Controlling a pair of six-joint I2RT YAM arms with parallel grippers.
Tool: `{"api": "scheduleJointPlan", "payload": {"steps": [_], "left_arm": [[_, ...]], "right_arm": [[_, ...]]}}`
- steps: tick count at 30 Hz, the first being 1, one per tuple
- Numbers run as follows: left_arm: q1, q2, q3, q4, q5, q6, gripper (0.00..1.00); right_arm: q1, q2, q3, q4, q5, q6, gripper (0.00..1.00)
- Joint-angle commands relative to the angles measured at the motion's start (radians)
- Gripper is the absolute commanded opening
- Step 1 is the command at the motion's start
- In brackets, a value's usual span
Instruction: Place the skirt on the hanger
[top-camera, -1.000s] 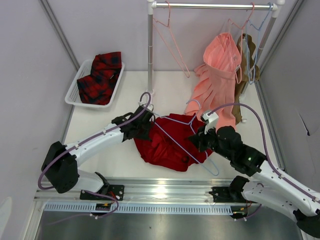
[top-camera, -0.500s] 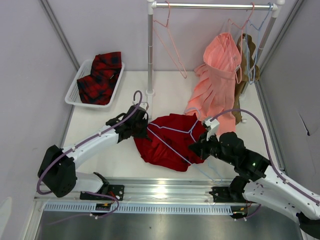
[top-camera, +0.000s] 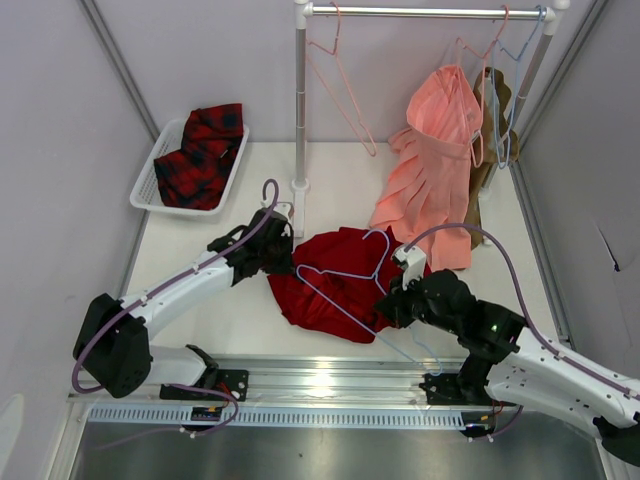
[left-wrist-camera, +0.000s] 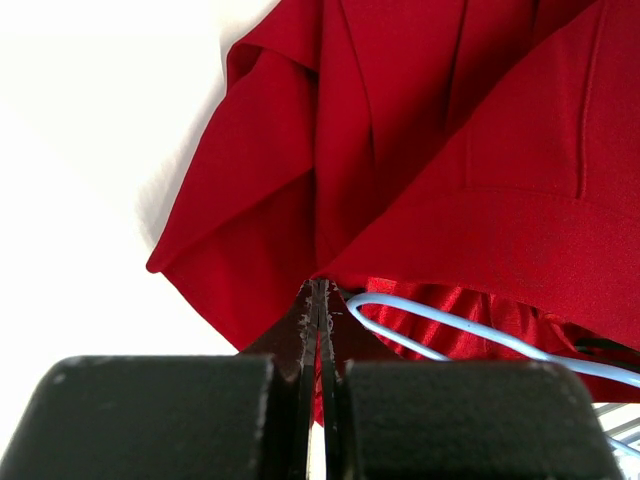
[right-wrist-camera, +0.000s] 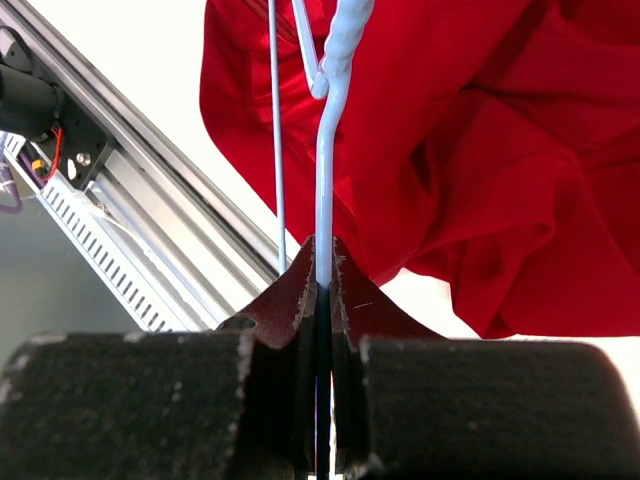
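Observation:
The deep-red skirt (top-camera: 335, 295) lies crumpled on the table between the arms. The light-blue hanger (top-camera: 335, 272) lies tilted across it, with its hook toward the back. My left gripper (top-camera: 277, 258) is at the skirt's left edge. In the left wrist view it (left-wrist-camera: 320, 292) is shut on the skirt's fabric (left-wrist-camera: 450, 150), with the hanger's rounded end (left-wrist-camera: 454, 320) just to the right of the jaws. My right gripper (top-camera: 395, 300) is at the skirt's right side. In the right wrist view it (right-wrist-camera: 322, 275) is shut on the hanger's wire (right-wrist-camera: 325, 200), above the skirt (right-wrist-camera: 480, 130).
A white basket (top-camera: 148, 170) with a red-and-black plaid garment (top-camera: 200, 150) stands at the back left. A clothes rack (top-camera: 300, 100) at the back holds pink hangers (top-camera: 340, 90), a salmon-pink pleated skirt (top-camera: 435, 160) and a brown garment (top-camera: 495, 110). A metal rail (top-camera: 320, 380) runs along the near edge.
My right gripper has drawn toward the near side with the hanger, whose left end slid further over the skirt. My left gripper has stayed in place, still holding the skirt's edge.

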Motion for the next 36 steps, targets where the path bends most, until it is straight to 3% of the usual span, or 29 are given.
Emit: {"api": "scheduleJointPlan", "payload": {"steps": [1, 36], "left_arm": [[0.009, -0.038, -0.008, 0.038, 0.016, -0.014, 0.0], [0.009, -0.006, 0.043, 0.023, 0.063, 0.047, 0.0]], "right_arm": [[0.01, -0.003, -0.002, 0.036, 0.033, 0.011, 0.0], [0.012, 0.026, -0.039, 0.122, -0.019, -0.017, 0.0]]}}
